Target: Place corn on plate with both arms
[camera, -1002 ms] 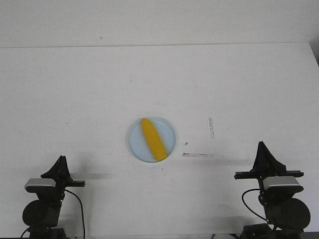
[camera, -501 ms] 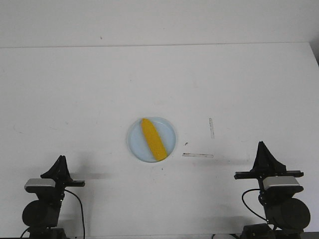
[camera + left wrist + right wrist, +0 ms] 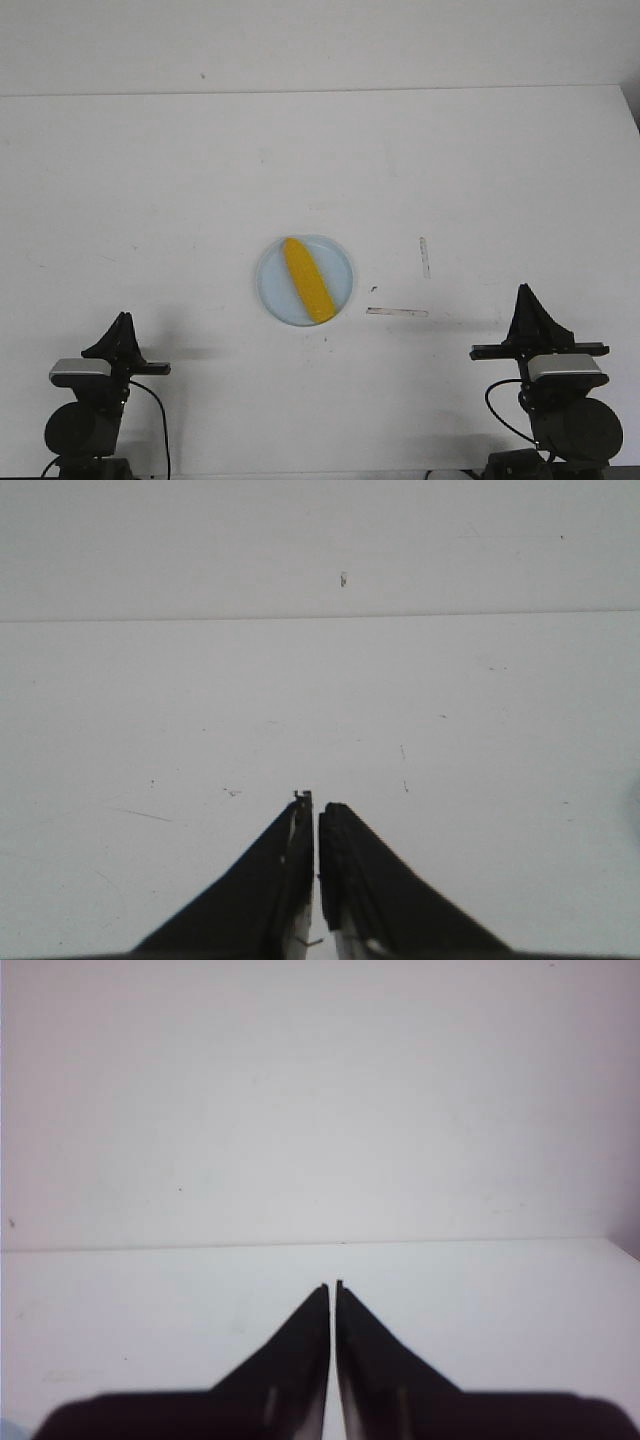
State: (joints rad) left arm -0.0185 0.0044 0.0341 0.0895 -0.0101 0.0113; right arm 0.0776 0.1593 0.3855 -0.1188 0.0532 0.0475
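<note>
Where scuffed, white table (image 3: 200, 180).

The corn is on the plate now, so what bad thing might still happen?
The corn lies slanted on the plate, its near tip right at the rim, so a table bump might roll it off. Both pincers, left and right, are shut and far away, so neither could catch it.

A white table (image 3: 180, 200) fills most of the front view, its surface matte and evenly lit. A few faint scuffs mark it, along with two pale strips of tape (image 3: 397, 312) to the right of centre, one lying crosswise and one pointing away. Behind the table's far edge stands a plain white wall (image 3: 320, 45) with a small dark speck.
</note>
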